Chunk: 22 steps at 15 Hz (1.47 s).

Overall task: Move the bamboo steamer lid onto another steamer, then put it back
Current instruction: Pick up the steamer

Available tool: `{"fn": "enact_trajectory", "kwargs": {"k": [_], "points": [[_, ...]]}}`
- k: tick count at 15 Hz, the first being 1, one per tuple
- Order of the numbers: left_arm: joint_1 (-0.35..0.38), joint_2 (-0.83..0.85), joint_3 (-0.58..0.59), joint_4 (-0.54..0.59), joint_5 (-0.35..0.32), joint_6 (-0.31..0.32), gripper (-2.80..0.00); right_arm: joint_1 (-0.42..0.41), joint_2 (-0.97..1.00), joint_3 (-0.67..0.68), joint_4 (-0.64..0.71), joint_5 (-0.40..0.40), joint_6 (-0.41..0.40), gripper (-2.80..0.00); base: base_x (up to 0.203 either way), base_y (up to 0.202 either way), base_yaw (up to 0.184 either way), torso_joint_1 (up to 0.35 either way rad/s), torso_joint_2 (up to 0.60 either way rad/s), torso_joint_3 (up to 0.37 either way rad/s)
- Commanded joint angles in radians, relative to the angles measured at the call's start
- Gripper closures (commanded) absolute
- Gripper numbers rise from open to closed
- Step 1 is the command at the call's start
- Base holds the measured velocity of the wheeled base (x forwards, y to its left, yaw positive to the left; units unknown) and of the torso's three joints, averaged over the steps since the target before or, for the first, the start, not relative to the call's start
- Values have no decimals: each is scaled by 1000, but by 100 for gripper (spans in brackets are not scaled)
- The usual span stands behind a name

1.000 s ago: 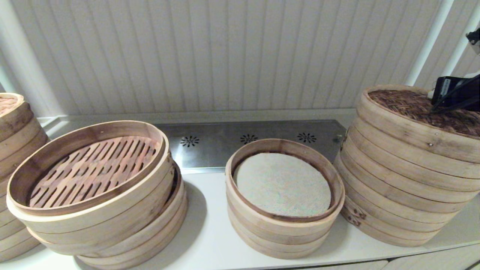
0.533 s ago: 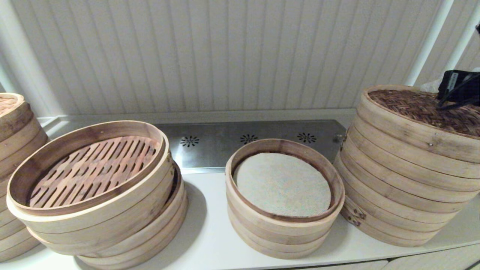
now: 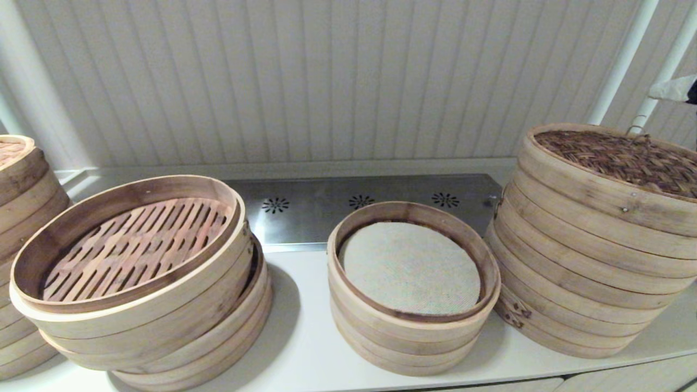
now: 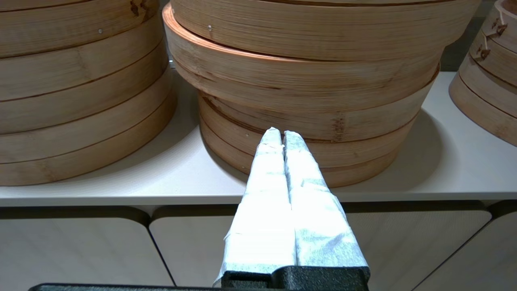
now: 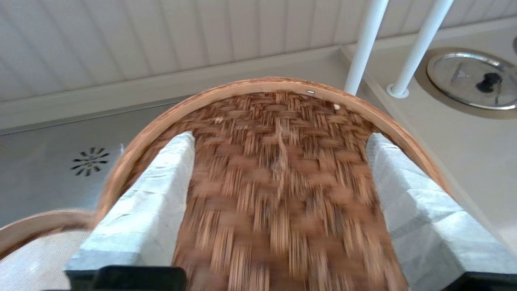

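The bamboo steamer lid (image 3: 621,155) with its dark woven top lies on the tall, wide steamer stack (image 3: 582,272) at the right. My right gripper (image 5: 279,138) hovers open above the lid (image 5: 278,169), its paper-wrapped fingers spread wide and holding nothing. In the head view only a wrapped fingertip (image 3: 672,89) shows at the right edge, above and behind the lid. My left gripper (image 4: 281,135) is shut and empty, parked low in front of the counter edge.
A shorter three-band steamer (image 3: 414,321) with a cloth liner stands in the middle. A wide basket with slatted floor (image 3: 130,245) tops the left stack, with another stack (image 3: 16,179) at far left. White pipes (image 3: 621,60) rise behind the tall stack.
My right gripper has lifted off the lid's top and drawn back up and to the right, almost out of the head view. The lid stays on the tall stack.
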Motion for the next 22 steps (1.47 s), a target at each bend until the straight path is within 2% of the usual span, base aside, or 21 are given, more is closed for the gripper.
{"fn": "enact_trajectory", "kwargs": {"k": [1, 4, 5, 14, 22], "points": [[0, 0, 1, 0, 0, 0, 0, 24, -136, 23, 40, 2, 1, -280, 0, 0, 0, 0, 0, 0], [0, 1, 1, 0, 0, 0, 0, 39, -276, 91, 88, 4, 1, -280, 0, 0, 0, 0, 0, 0], [0, 0, 1, 0, 0, 0, 0, 40, -322, 131, 92, 5, 0, 0, 0, 0, 0, 0, 0, 0], [0, 0, -1, 0, 0, 0, 0, 47, -611, 478, 92, 4, -4, 0, 0, 0, 0, 0, 0, 0], [0, 0, 0, 0, 0, 0, 0, 48, -944, 976, 83, 3, -9, 0, 0, 0, 0, 0, 0, 0]]}}
